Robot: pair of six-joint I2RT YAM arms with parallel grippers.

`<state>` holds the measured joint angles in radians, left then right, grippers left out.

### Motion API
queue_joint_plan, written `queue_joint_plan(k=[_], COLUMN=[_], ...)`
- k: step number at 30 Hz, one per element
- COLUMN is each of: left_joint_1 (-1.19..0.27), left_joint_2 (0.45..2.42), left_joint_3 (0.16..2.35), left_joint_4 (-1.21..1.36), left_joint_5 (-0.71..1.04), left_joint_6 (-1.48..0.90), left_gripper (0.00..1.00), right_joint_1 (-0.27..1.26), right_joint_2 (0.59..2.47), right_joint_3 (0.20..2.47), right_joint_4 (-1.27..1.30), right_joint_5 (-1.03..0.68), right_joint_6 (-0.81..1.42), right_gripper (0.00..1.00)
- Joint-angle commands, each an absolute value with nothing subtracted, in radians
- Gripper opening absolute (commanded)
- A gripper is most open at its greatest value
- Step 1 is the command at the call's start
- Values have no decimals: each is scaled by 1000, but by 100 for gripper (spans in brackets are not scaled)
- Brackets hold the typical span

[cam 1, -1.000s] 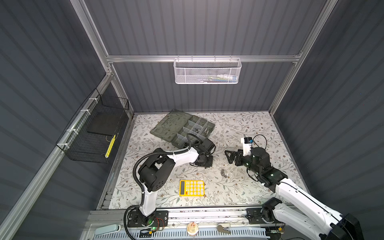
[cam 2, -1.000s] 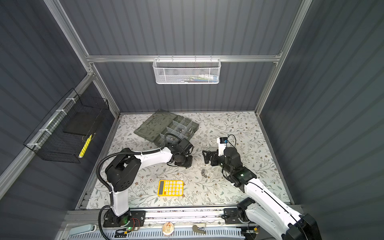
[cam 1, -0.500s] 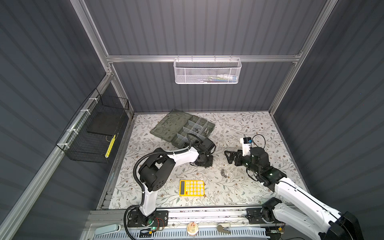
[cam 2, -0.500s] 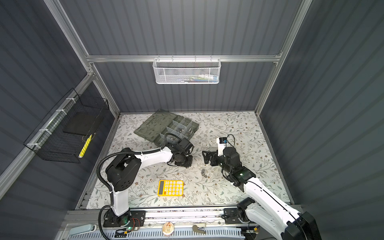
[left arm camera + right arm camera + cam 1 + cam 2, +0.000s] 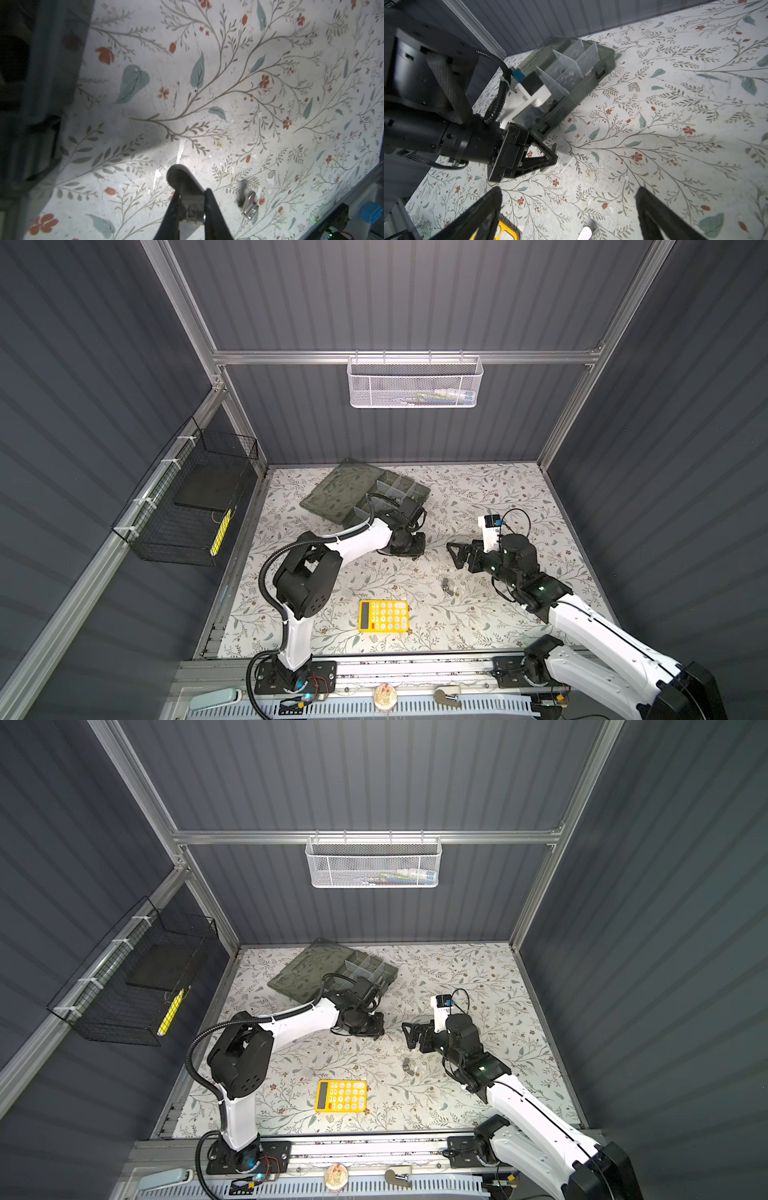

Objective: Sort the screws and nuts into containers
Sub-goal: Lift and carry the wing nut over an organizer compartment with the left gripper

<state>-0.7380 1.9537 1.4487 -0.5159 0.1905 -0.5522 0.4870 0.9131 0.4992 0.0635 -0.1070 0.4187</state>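
My left gripper (image 5: 192, 192) is shut on a silver wing nut (image 5: 180, 178), whose rounded ear sticks out past the fingertips. In both top views this gripper (image 5: 411, 547) (image 5: 370, 1029) hangs low over the floral table, just in front of the organiser box (image 5: 399, 489) (image 5: 365, 969) with its containers (image 5: 571, 68). Small metal parts (image 5: 568, 75) lie in one compartment. A second wing nut (image 5: 250, 204) lies on the table beside the held one. My right gripper (image 5: 455, 556) (image 5: 569, 199) is open and empty.
A yellow calculator (image 5: 383, 616) (image 5: 341, 1096) lies near the table's front edge. The box's lid (image 5: 340, 493) lies flat open at the back left. A black wire basket (image 5: 195, 506) hangs on the left wall, a white mesh basket (image 5: 415, 385) on the back wall.
The right arm has edged slightly to the left. The left arm has risen slightly with the wing nut in its fingers.
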Motion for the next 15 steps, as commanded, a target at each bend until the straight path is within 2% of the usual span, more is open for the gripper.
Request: queue_joint_plan(k=[1,7,15], left_joint_1=[-696,-614,-509], left_joint_2=[1940,1950,2021], left_joint_3=[1506,1592,1726], left_joint_4=[-564,-587,-576], left_joint_5=[234,275,312], left_joint_6=[-520,-513,-522], left_gripper=[11,11,11], right_joint_1=[495,502,506], right_joint_2=[934,1015,1177], right_joint_3=[491,550,738], right_joint_4=[101,96,25], right_joint_5=[-118,-139,-147], right_joint_6=[410,434,461], right_gripper=[99,99,99])
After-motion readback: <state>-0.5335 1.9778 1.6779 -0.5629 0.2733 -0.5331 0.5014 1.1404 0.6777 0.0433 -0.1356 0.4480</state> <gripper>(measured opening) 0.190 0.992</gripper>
